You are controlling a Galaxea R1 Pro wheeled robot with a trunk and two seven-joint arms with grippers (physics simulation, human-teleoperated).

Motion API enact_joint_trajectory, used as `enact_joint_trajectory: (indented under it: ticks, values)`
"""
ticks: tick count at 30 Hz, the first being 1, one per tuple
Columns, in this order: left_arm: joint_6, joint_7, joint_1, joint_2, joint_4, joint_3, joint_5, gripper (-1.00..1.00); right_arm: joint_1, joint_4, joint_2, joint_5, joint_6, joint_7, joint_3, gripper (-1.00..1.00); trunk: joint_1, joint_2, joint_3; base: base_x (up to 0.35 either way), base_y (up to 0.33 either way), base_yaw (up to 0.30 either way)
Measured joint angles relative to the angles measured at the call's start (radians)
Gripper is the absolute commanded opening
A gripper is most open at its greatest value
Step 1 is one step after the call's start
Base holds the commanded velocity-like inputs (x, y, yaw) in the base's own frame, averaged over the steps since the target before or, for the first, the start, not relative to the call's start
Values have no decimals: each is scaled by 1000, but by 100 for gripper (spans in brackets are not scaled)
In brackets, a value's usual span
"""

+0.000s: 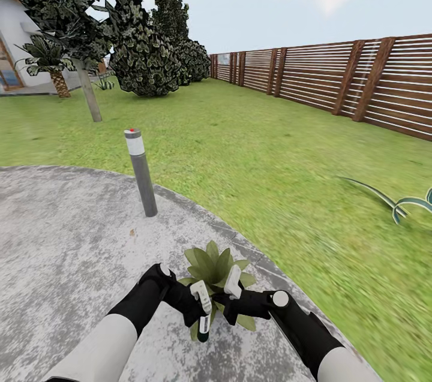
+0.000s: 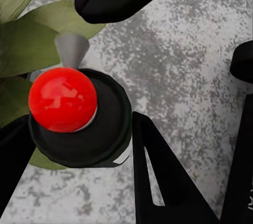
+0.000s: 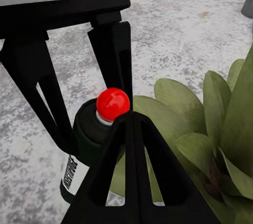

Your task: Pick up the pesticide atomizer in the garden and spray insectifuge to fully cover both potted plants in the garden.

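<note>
both grippers [image 1: 203, 304] [image 1: 231, 287] over potted plant [image 1: 211, 265]: left clamping pesticide atomizer [image 1: 203, 327], right's opening unclear, bollard lamp [image 1: 141, 172] beyond

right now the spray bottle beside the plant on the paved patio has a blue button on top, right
Not quite. The button on top of the spray bottle is red, not blue, as the left wrist view shows. The bottle is indeed beside the plant on the paved patio.

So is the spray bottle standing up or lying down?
Standing up. The pesticide atomizer hangs upright in the left hand, red button on top, beside the potted plant on the patio.
</note>
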Motion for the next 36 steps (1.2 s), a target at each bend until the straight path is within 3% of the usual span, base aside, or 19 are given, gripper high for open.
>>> enact_joint_trajectory:
  ticks: [8, 20, 24, 25, 27, 28, 32, 36]
  values:
    - [-2, -4, 0, -4, -1, 0, 19, -100, 0, 0, 0, 0, 0, 0, 0, -100, 0, 0, 0, 0, 0, 0]
    - [-3, -4, 0, -3, 1, 0, 20, -100, 0, 0, 0, 0, 0, 0, 0, -100, 0, 0, 0, 0, 0, 0]
    - [-6, -7, 1, 21, 5, 2, 11, -100, 0, 0, 0, 0, 0, 0, 0, -100, 0, 0, 0, 0, 0, 0]
    - [-7, -8, 2, 35, 5, 2, 9, -100, 0, 0, 0, 0, 0, 0, 0, -100, 0, 0, 0, 0, 0, 0]
    - [-8, -9, 4, 87, 5, 2, 7, -100, 0, 0, -1, 0, -1, 0, 0, -100, 0, 0, 0, 0, 0, 0]
    - [-8, -10, 6, 111, 5, 3, 10, -100, 0, 1, -1, 0, -1, 0, 0, 100, 0, 0, 0, 0, 0, 0]
    - [-7, -11, 12, 172, 5, 9, 13, -100, 0, 3, -2, 0, -2, 1, -1, 100, 0, 0, 0, 0, 0, 0]
    - [-5, 2, 15, 190, 4, 14, 14, -100, 1, 8, -12, 0, -5, -3, -9, 100, 0, 0, 0, 0, 0, 0]
